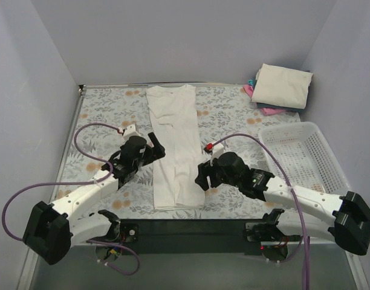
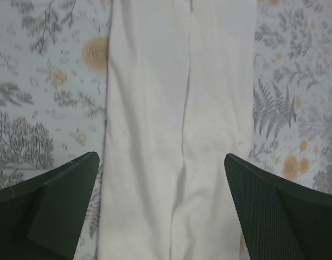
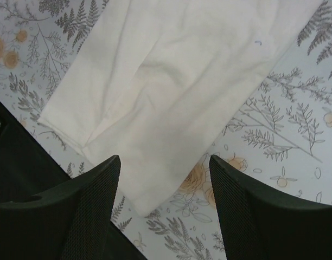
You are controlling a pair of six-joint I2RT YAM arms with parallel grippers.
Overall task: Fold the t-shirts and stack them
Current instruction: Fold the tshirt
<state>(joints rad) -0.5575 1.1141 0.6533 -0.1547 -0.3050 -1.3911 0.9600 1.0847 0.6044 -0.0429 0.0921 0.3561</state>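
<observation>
Both sets of jaws are spread with nothing pinched: the left gripper (image 2: 160,162) is held above the cream t-shirt (image 2: 177,108), the right gripper (image 3: 165,162) above its lower right edge. The cream t-shirt is laid lengthwise down the centre of the top view on the floral table (image 1: 106,109), and folded t-shirts (image 1: 283,86) are stacked at upper right

Soft matt cloth on a printed worktop, with hard plastic around it.
The long white t-shirt (image 1: 175,148) is soft, matt cloth, lightly creased. The worktop (image 1: 106,115) has a smooth, flat covering printed with grey ferns and orange flowers. The folded t-shirts (image 1: 282,86) look just as soft and dull. The basket (image 1: 303,154) is white lattice plastic with a faint sheen. The right hand (image 3: 165,160) has black matt fingers (image 3: 90,211) with a fine dimpled texture.
</observation>
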